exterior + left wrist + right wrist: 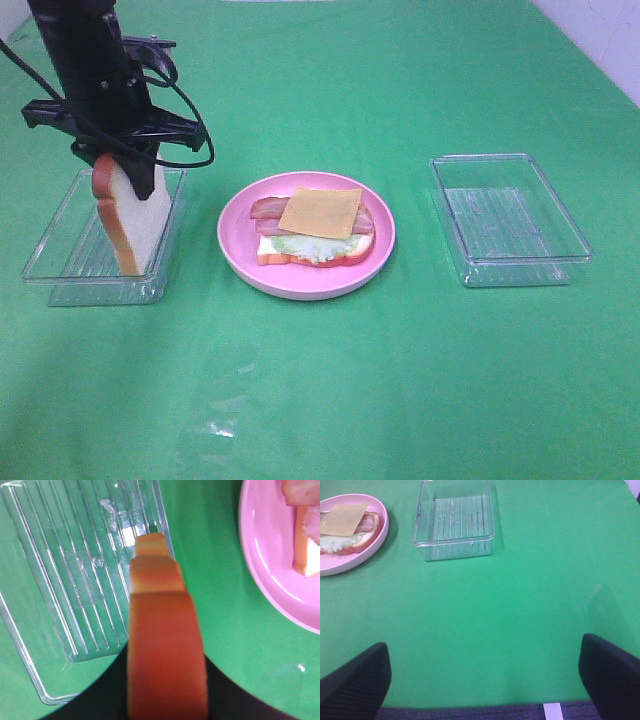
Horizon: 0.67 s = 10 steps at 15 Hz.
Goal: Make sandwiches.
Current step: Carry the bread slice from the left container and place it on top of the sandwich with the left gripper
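On the left, my left gripper (125,165) pinches the bread slice (135,225) by its crust, hanging upright over the left clear tray (60,262). In the middle, the pink plate (240,255) holds the open sandwich (315,228): bread, lettuce, bacon, cheese on top. Swinging across, the dangling slice could slip from so thin a pinch, or land crooked and push the cheese off. One of my left fingertips shows in front of the slice's white face. Far right sits an empty tray (510,260); my right gripper (485,675) hangs wide open, holding nothing.
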Motion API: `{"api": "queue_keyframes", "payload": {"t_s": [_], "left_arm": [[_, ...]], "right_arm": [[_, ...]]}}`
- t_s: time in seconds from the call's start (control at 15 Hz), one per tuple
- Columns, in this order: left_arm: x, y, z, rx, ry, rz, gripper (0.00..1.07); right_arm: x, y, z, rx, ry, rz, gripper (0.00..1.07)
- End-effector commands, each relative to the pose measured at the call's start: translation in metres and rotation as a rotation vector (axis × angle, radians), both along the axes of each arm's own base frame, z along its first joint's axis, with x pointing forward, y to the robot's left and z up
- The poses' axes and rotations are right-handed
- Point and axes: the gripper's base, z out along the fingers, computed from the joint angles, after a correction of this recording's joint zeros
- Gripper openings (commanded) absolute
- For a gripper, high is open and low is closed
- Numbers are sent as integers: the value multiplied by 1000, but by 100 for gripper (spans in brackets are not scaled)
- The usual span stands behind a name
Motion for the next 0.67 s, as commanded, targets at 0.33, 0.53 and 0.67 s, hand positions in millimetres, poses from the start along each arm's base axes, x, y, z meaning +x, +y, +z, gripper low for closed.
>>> {"api": "queue_keyframes", "payload": {"t_s": [0.33, 0.53, 0.67], "left_arm": [[-9, -5, 65, -134, -118, 2, 0], [-4, -18, 78, -264, -205, -97, 0], [5, -29, 85, -404, -308, -75, 0]], "right_arm": [[-3, 0, 0, -4, -29, 6, 98], [-3, 0, 0, -4, -29, 6, 98], [-3, 0, 0, -4, -29, 6, 98]]}}
